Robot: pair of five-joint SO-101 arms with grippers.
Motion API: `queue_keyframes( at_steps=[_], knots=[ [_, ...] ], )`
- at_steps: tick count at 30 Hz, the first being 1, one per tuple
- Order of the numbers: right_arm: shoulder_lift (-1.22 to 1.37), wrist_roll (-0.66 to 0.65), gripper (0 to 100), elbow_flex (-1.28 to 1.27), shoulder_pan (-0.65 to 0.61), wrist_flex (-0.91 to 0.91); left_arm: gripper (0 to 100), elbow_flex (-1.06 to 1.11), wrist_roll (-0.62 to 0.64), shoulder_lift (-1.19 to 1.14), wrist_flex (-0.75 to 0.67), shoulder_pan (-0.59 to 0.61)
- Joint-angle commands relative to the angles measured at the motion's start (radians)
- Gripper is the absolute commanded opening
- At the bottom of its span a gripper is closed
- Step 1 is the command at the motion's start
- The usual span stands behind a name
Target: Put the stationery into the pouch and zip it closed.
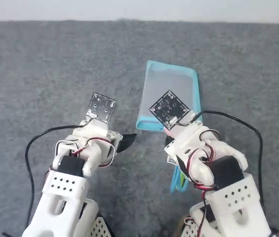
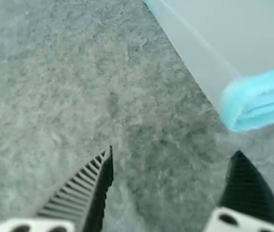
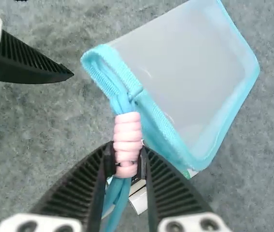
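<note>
Pouch (image 1: 171, 89): smooth frosted plastic panel, edged in woven turquoise cloth tape. Pink pull (image 3: 127, 137): ribbed, rubbery-looking. Table cover (image 1: 55, 64): grey felt-like cloth, fuzzy, matt. Left gripper (image 2: 173, 152) and right gripper (image 3: 126, 147): black ribbed matt plastic. Arm shells (image 1: 63, 185): white matt plastic.

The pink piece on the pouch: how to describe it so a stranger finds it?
On the grey table lies a translucent pouch with light-blue edging. At one corner, held by the right gripper, sits a small ribbed pull. It is the only pink thing there.
</note>
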State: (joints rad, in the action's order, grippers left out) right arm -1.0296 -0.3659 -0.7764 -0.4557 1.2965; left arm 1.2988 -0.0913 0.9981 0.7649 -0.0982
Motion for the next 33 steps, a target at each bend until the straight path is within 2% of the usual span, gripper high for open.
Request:
queue_keyframes(
  at_steps=[1, 10, 20, 25, 33],
  knots=[
    [-0.015, 0.017, 0.6, 0.028, -0.012, -0.007, 36, -0.070, -0.009, 0.032, 0.005, -0.006],
    [-0.013, 0.061, 0.6, -0.048, -0.012, -0.090, 36, -0.065, 0.026, 0.064, 0.011, 0.000],
    [0.140, 0.074, 0.6, -0.038, -0.022, -0.127, 36, -0.013, 0.034, 0.471, 0.219, -0.005],
    [0.096, 0.069, 0.6, -0.028, -0.099, -0.088, 36, 0.005, 0.020, 0.433, 0.184, -0.008],
    [0.059, 0.049, 0.6, -0.005, -0.105, -0.068, 36, 0.008, -0.002, 0.305, 0.097, -0.009]
  ],
)
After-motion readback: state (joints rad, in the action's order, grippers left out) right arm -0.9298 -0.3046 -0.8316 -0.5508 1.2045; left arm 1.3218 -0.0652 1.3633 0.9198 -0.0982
